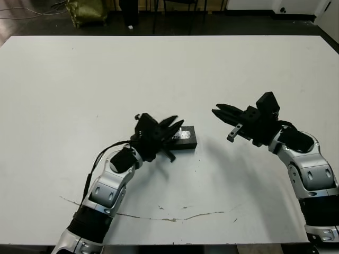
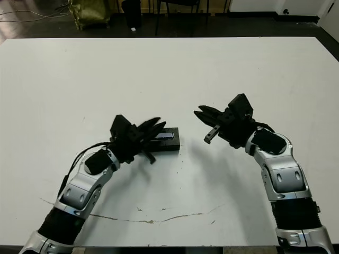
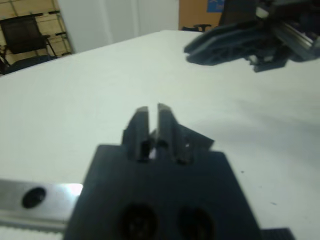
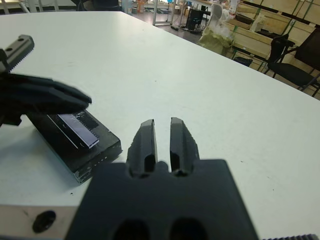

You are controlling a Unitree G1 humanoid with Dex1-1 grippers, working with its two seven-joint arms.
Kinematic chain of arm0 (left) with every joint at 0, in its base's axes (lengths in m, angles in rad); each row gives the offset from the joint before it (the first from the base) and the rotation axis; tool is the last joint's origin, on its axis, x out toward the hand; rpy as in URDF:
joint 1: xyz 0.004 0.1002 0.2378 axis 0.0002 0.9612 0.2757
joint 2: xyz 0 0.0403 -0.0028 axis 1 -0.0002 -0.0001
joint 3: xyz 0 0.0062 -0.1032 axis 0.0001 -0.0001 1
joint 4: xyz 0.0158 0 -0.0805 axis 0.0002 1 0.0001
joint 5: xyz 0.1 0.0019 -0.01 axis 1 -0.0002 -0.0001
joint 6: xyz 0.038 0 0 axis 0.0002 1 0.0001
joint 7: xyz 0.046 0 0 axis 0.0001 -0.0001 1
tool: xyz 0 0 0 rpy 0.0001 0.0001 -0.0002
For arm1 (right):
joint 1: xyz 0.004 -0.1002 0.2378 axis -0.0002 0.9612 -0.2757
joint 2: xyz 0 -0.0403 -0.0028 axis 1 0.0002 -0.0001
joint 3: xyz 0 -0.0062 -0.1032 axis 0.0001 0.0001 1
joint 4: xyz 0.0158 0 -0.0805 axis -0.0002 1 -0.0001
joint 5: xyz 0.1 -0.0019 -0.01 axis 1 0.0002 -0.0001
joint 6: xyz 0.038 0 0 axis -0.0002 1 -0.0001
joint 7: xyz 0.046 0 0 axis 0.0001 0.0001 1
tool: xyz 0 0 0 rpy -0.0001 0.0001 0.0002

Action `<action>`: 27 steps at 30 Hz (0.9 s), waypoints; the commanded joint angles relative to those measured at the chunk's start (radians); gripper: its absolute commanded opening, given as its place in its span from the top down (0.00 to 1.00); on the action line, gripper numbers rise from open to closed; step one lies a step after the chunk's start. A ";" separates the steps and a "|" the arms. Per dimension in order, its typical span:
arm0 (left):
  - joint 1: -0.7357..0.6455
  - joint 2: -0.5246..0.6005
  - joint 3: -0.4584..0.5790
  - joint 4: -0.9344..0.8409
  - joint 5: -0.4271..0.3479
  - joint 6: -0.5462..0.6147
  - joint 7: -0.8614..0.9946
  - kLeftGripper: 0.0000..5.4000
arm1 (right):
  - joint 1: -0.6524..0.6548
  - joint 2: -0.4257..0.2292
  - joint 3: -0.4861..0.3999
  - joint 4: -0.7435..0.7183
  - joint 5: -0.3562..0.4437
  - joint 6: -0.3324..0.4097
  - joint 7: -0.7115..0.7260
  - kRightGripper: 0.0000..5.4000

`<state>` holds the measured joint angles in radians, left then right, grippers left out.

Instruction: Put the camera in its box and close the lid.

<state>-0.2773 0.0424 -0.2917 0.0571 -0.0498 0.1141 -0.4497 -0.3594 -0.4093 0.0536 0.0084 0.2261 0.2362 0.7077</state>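
Observation:
A flat black lid (image 4: pixel 77 131) with a pale grey-blue strip lies on top of the black box (image 1: pixel 186 143) near the table's middle. The two line up as one closed block. The camera is hidden. My left gripper (image 1: pixel 178 125) is shut, and its fingertips reach over the left end of the lid; whether they touch it I cannot tell. My right gripper (image 1: pixel 215 112) hangs above the table a short way to the right of the box. It is shut on nothing and points toward the box.
A thin cracked line (image 1: pixel 175 217) marks the white table (image 1: pixel 169 69) near its front edge. Beyond the far edge stand dark chair legs and an olive bag (image 1: pixel 87 10). In the right wrist view, shelves and chairs (image 4: pixel 295 60) show past the table.

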 commanded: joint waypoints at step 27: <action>-0.028 0.008 0.093 0.029 -0.048 0.503 0.076 1.00 | 0.022 -0.013 0.006 -0.018 -0.009 0.027 -0.008 1.00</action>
<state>-0.3463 0.0361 -0.2242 0.0122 -0.1099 0.5643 -0.4059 -0.3530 -0.4118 0.0559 -0.0195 0.2243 0.2602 0.6944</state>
